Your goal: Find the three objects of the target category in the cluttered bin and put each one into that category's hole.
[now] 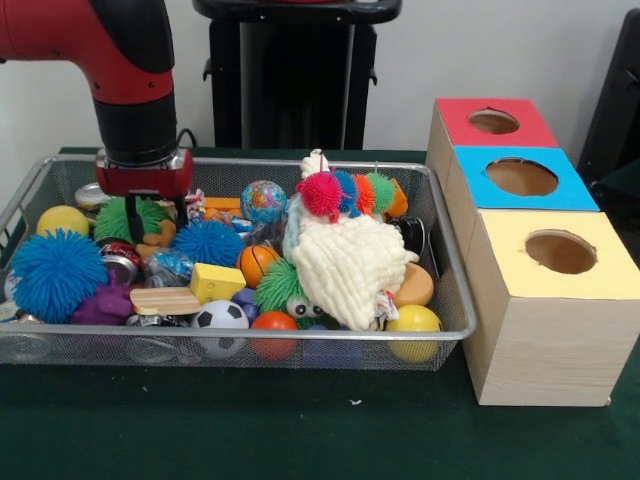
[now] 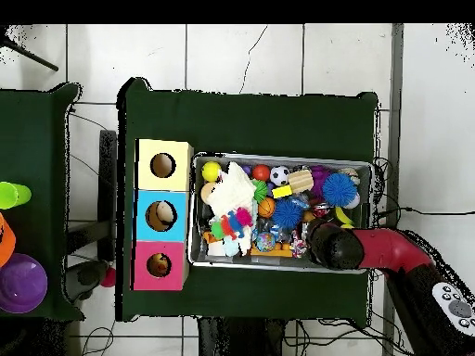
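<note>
Hovering low over bin's back corner, gripper (image 1: pixel 138 212) fingers hidden in clutter, can't tell state. Risks snagging green spiky ball (image 1: pixel 128 216) or soda can (image 1: pixel 120 260). Target category unknown; holes in boxes (image 1: pixel 545 250) beside wire bin (image 1: pixel 452 262).

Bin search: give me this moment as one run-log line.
arm: lowered into wire bin, far corner | pincer: among toys beside green spiky ball, state unclear | boxes: red, blue, yellow holes unblocked
</note>
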### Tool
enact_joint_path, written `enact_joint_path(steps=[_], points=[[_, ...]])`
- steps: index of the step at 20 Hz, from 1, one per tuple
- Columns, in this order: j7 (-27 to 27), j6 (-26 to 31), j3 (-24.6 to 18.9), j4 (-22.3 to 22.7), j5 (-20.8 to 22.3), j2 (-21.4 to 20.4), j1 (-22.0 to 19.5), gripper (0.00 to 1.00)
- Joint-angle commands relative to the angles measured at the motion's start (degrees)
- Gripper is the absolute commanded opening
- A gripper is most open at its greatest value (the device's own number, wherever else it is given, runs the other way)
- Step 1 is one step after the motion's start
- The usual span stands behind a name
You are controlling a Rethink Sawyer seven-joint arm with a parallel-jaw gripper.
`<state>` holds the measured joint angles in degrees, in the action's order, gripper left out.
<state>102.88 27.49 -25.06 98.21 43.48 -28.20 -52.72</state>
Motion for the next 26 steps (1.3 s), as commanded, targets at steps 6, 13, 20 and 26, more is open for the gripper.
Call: enact_joint_path(steps=[6,13,20,26], points=[[0.4,-4.0,-1.7,-0.1,-1.0,3.4,-1.1,1.0],[2.3,-6.3,-2.2,0.8,-2.6,3.9,-1.5,1.0],[3.7,-7.7,-2.6,1.7,-4.7,4.1,-2.0,1.0],[4.2,-8.9,-2.8,2.5,-6.4,4.3,-2.4,1.0]])
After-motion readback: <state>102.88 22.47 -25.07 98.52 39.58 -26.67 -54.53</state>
